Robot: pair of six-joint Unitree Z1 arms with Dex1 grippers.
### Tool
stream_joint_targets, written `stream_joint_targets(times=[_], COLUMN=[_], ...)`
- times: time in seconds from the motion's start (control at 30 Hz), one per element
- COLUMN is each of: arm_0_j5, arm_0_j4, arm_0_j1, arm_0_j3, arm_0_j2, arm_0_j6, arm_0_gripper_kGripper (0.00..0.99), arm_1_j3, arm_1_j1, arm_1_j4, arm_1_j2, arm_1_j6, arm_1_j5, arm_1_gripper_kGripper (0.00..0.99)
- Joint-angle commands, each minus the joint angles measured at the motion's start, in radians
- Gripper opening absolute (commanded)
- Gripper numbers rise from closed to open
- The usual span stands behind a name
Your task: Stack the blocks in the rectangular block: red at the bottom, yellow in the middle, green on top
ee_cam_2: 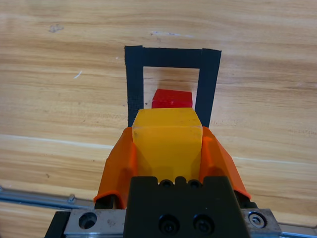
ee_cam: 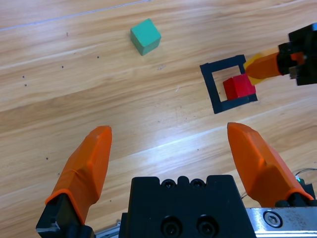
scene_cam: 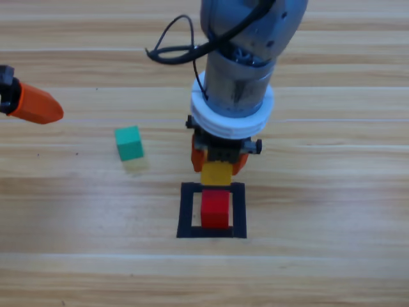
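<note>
On the wooden table (scene_cam: 332, 268), red (scene_cam: 215, 210) sits inside the tape square (scene_cam: 185, 214). My right gripper (scene_cam: 217, 167) clamps yellow (scene_cam: 216, 173) just above it; my left gripper (ee_cam: 171, 148) waits open. Green (scene_cam: 129, 142) remains unstacked.

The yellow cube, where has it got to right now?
The yellow cube is clamped in the right gripper at the middle of the high view, at the far edge of the black tape square that holds the red cube.

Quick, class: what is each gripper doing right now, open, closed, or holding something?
Left gripper: open, holding nothing, waiting at the table's left edge.
Right gripper: closed on the yellow cube, just short of the red cube in the tape square.
</note>
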State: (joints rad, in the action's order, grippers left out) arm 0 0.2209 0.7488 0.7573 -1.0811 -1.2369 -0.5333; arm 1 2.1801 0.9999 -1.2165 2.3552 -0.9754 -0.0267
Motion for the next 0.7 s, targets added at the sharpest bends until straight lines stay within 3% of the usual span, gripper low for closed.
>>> stream_joint_targets(times=[0.03,0.7], arm_0_j5=[-0.031,-0.077], arm_0_j4=[0.014,0.012], arm_0_j1=[-0.016,-0.016], arm_0_j3=[0.013,0.016], arm_0_j2=[-0.003,-0.026], arm_0_j6=[0.0,-0.013], arm_0_gripper_kGripper=[0.99,0.99], arm_1_j3=[0.017,0.043], arm_1_j1=[0.023,0.043], arm_1_j4=[-0.023,-0.064], arm_1_j2=[0.091,0.136], arm_1_j6=[-0.017,-0.035], arm_1_j5=[-0.022,-0.018], arm_1_gripper_kGripper=[0.067,0.067])
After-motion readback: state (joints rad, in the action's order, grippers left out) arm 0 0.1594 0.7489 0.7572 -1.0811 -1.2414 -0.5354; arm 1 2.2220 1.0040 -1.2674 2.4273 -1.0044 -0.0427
